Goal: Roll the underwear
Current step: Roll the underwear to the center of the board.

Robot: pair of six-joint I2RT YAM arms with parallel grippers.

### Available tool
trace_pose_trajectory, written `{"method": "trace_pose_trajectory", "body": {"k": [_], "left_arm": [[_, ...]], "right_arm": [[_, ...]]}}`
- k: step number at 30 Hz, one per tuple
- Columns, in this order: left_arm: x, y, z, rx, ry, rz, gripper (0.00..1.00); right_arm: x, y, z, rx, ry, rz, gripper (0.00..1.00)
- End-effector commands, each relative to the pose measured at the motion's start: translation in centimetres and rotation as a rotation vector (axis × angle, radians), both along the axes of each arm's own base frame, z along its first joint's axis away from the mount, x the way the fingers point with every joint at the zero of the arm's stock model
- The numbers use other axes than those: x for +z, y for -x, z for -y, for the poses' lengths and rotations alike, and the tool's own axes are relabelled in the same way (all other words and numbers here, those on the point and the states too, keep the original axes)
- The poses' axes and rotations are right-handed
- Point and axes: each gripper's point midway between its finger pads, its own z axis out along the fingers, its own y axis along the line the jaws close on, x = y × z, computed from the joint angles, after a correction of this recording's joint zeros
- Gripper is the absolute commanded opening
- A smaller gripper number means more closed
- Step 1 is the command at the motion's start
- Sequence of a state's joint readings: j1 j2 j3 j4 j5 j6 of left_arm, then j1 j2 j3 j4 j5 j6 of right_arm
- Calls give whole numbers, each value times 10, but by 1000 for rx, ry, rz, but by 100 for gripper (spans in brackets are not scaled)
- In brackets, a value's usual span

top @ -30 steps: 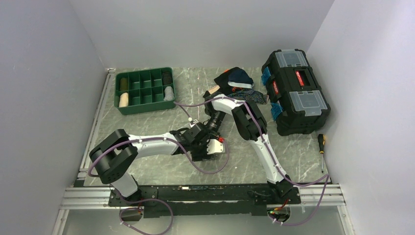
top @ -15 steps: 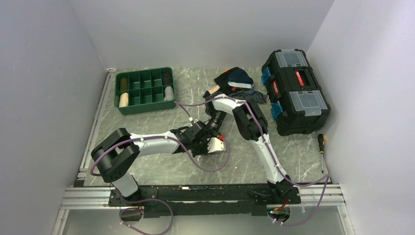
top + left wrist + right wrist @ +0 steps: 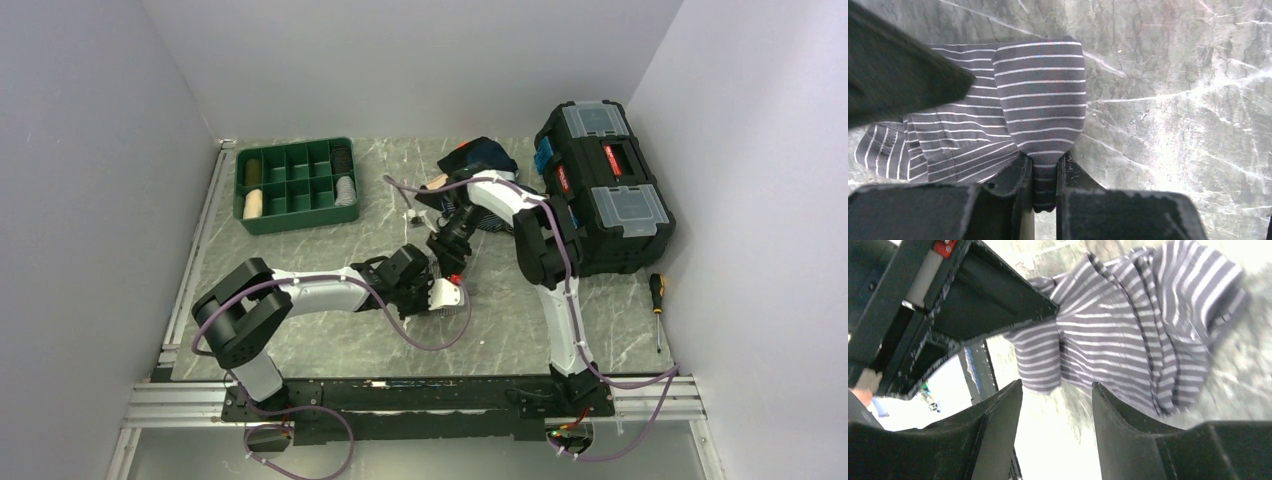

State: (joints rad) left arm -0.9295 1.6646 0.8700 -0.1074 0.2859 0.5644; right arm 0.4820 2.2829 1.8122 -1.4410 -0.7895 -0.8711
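The underwear (image 3: 1043,95), grey cloth with thin white stripes, lies crumpled on the marble table (image 3: 1173,100). My left gripper (image 3: 1044,170) is shut on it, with a fold of cloth pinched between the fingers. The right wrist view shows the underwear (image 3: 1128,340) just beyond my right gripper (image 3: 1057,385), which is open with nothing between its fingers. In that view my left gripper (image 3: 973,295) holds the cloth's left edge. In the top view both grippers meet mid-table, the left gripper (image 3: 440,295) just in front of the right gripper (image 3: 452,255), and the cloth is hidden under them.
A pile of dark garments (image 3: 485,158) lies at the back behind the right arm. A black toolbox (image 3: 603,185) stands at the right, with a screwdriver (image 3: 657,295) in front of it. A green compartment tray (image 3: 296,185) sits at the back left.
My left gripper has shut on the cloth and shifted a little to the right. My right gripper has opened, and its arm's elbow has swung back and to the right.
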Motion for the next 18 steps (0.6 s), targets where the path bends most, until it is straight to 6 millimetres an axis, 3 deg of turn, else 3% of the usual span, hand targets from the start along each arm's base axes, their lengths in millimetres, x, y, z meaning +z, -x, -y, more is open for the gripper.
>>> {"method": "trace_pose_trajectory", "body": {"k": [1,7,18], "left_arm": [[-27,26,-13,-20,-44,-172,0],[-22,9,-17,45,-15,-333,0],[-12,-19,-18,127,65,-765,0]], "right_arm": [[19,-15,20,-43,-17,96,56],[38,-22,45,-134,-32,169,55],[57,-31,72,-320,-21,380,55]]}}
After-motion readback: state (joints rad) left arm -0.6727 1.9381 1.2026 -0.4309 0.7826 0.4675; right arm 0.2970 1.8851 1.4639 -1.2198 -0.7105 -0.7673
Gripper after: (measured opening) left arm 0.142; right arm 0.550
